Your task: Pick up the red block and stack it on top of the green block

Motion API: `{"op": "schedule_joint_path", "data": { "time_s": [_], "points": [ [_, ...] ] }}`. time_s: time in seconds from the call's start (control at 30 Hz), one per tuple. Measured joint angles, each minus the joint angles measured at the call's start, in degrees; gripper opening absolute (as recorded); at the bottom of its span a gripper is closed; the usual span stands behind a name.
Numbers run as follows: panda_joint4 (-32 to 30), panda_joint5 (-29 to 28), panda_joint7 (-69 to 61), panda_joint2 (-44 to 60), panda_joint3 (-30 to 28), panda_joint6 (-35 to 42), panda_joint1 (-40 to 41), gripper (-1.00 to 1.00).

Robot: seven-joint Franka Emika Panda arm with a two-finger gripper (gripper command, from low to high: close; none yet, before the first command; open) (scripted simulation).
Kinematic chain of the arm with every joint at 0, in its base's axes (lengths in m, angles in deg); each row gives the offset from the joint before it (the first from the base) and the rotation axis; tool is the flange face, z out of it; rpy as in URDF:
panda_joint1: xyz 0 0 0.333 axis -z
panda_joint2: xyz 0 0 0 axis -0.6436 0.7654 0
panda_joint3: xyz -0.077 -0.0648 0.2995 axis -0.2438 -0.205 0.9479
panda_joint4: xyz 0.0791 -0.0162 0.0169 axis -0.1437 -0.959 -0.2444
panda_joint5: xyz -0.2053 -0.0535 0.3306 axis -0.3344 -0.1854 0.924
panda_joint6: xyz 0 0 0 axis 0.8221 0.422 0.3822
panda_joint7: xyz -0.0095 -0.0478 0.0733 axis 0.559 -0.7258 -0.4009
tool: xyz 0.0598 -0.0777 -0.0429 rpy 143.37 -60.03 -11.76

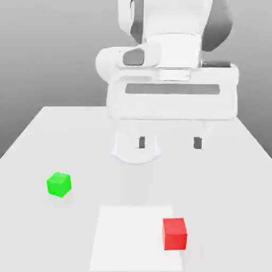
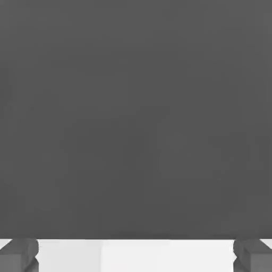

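On white table (image 1: 48, 133), red block (image 1: 175, 234) sits near front edge toward exterior view's right, on paler square patch (image 1: 127, 234). Green block (image 1: 59, 184) rests well apart, toward exterior view's left. Gripper (image 1: 169, 142) hangs high near arm base, fingertips (image 2: 19, 254) spread wide, holding nothing. Step in hand, by judgement: travel over red block, square jaws to its flat faces, descend straight. Red block: plain matte bright cube, looks slightly larger than green.

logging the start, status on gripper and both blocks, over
Gripper open, empty, high over the table. Red block on the table, untouched, green block apart at the exterior view's left. Nothing between them.
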Motion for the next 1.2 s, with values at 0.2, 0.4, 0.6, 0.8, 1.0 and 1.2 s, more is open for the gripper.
{"op": "schedule_joint_path", "data": {
  "time_s": [0.2, 0.4, 0.6, 0.8, 1.0, 1.2],
  "points": [
    [-4.5, -0.3, 2.5, 12.4, 1.2, -6.0, -1.9, 0.0],
    [-4.1, -3.5, 5.5, 24.9, -1.4, -15.3, -4.2, 0.0],
    [-3.9, -4.2, 6.0, 26.6, -2.0, -16.8, -4.7, -1.0],
    [-4.9, -1.5, 4.0, 19.9, -0.3, -11.2, -3.5, -1.0],
    [-10.2, -2.1, 12.8, 10.1, -6.0, -6.7, 7.2, -1.0],
    [-17.1, -4.8, 27.5, 1.5, -11.9, -5.2, 20.0, -1.0]
  ]
}}
